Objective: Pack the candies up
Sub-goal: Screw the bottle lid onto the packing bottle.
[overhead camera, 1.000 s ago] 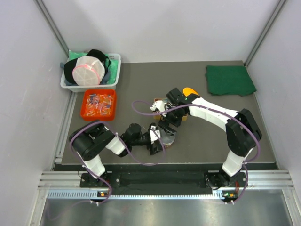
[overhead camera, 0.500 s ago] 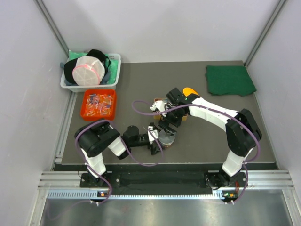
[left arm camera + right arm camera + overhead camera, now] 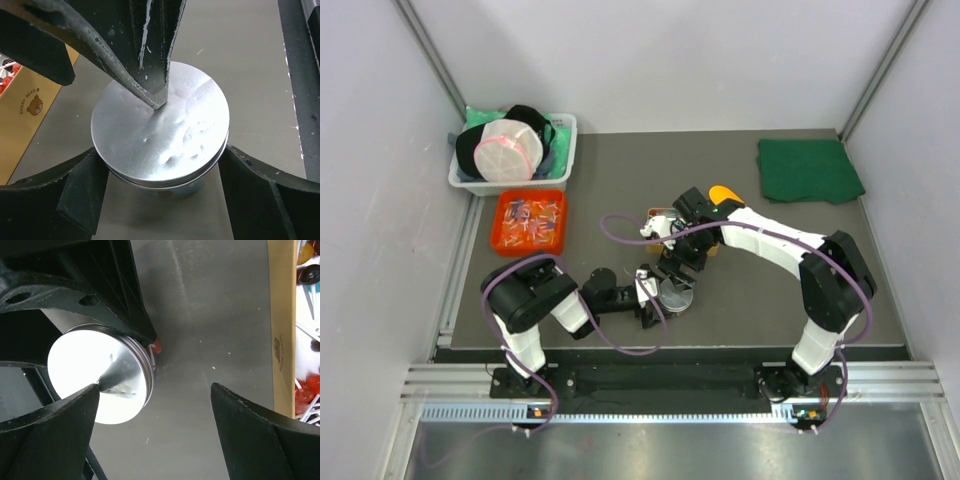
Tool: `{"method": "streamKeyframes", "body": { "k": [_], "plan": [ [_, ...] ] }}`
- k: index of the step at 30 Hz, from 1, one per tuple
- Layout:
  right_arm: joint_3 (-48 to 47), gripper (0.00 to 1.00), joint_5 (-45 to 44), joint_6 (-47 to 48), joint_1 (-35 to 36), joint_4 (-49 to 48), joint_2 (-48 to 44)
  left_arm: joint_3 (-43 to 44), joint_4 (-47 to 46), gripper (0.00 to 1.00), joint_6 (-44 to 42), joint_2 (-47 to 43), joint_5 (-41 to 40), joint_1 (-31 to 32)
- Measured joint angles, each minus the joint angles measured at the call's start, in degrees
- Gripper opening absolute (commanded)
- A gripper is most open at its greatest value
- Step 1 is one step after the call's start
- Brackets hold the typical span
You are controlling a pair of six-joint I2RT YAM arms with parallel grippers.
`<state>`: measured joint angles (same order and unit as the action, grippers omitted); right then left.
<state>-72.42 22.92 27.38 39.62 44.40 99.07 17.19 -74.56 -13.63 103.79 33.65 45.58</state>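
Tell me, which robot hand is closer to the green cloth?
Right. The right gripper is in the middle, with the green cloth in the far right corner beyond it. The left gripper sits further left and toward the near edge, so farther off.

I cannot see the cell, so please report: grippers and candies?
Left gripper astride the jar, grip unclear. Right gripper open, fingertip over the lid. Candies in the orange tray. Lid sits on the jar.

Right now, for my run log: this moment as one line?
left gripper: straddles jar, grip unclear | right gripper: open, fingertip at lid | candies: in orange tray
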Motion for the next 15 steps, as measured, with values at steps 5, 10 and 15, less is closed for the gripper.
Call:
{"method": "streamKeyframes", "body": {
  "k": [5, 10, 15],
  "plan": [
    [-0.1, 0.89, 0.2, 0.2, -0.1, 0.6, 0.0, 0.0, 0.0, 0.77, 0.0, 0.0, 0.2, 0.1],
    [-3.0, 0.84, 2.0, 0.7, -0.9, 3.0, 0.0, 0.0, 0.0, 0.78, -0.2, 0.0, 0.4, 0.2],
    [-5.7, 0.70, 5.6, 0.7, -1.9, 3.4, 0.0, 0.0, 0.0, 0.79, -0.3, 0.0, 0.4, 0.3]
  ]
}}
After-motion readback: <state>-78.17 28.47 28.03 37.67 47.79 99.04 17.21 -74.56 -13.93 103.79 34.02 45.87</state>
